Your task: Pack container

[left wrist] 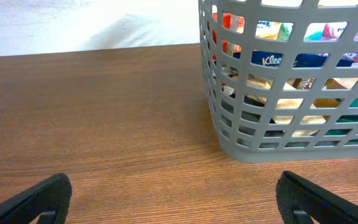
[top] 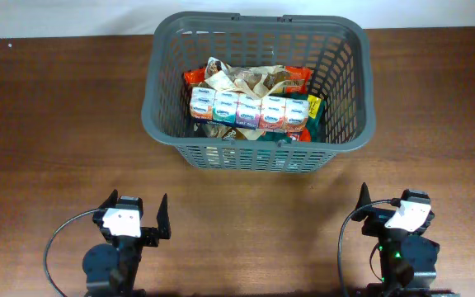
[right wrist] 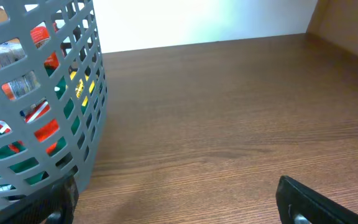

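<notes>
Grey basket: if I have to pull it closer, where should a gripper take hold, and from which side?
Take the basket by the thick rim of its near long wall, coming from above, one finger inside, one outside. That edge faces both arms and looks narrow enough to pinch. The packets lie lower, probably leaving finger room.

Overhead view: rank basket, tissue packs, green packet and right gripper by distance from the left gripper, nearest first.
From the left gripper:
1. basket: its near-left corner is just ahead.
2. tissue packs: a row across the basket's middle.
3. green packet: by the basket's right wall.
4. right gripper: far to the right, level with the left one.
</notes>
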